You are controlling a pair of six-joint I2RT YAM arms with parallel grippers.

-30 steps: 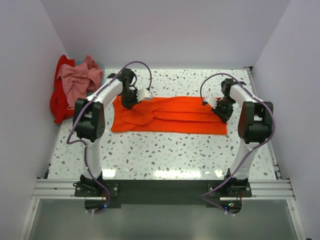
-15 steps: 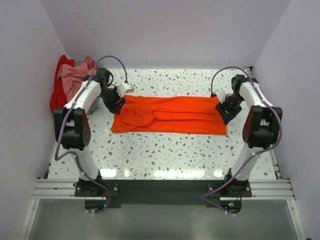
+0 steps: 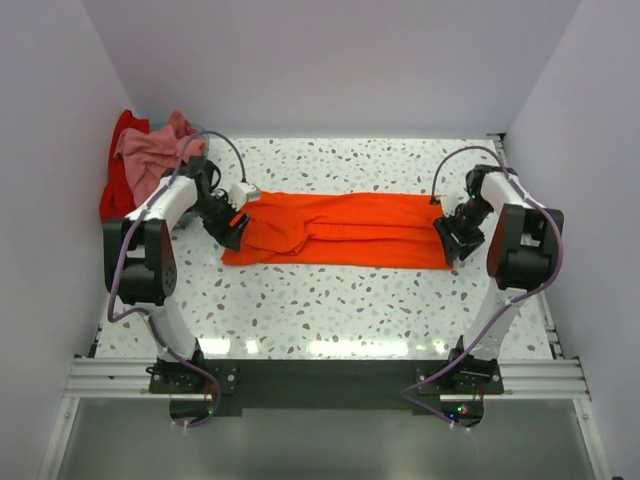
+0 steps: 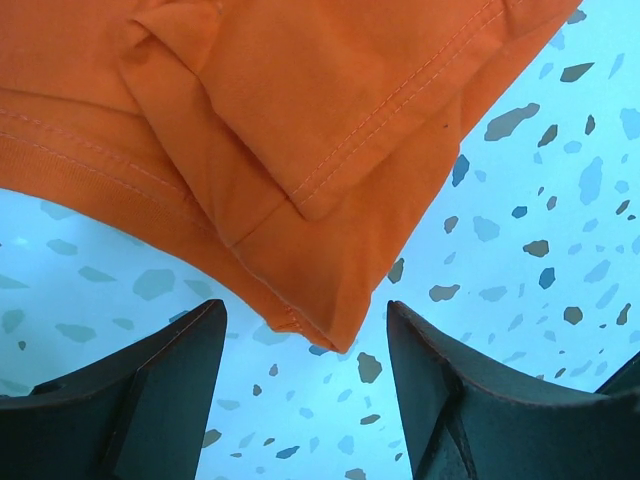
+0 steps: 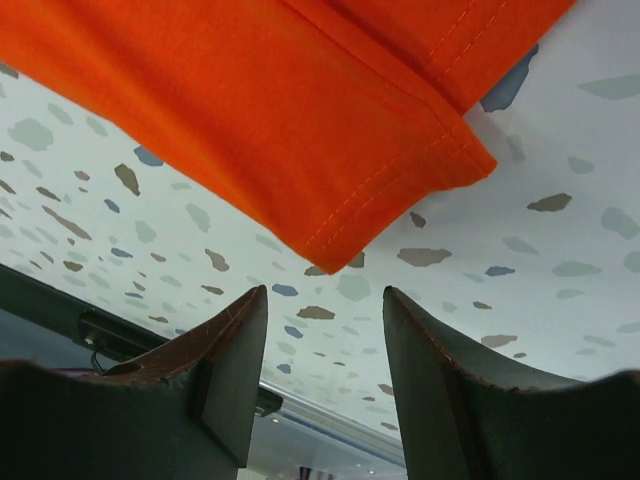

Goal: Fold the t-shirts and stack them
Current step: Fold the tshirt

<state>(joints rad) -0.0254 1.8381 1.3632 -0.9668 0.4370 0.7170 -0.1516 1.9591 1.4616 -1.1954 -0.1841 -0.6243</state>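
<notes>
Left claw [image 4: 305,330] and right claw [image 5: 325,300] hang open at the orange t-shirt's [image 3: 340,230] near corners; the next move probably calls for pinching both to fold

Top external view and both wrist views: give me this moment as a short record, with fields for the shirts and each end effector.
orange t-shirt: lying as a long folded band across the table
pink t-shirt: crumpled, far left, heaped with the red t-shirt
left end effector: open, at a corner of the band's left end, gripping nothing
right end effector: open, at a corner of the band's right end, gripping nothing
stack: not yet started
</notes>
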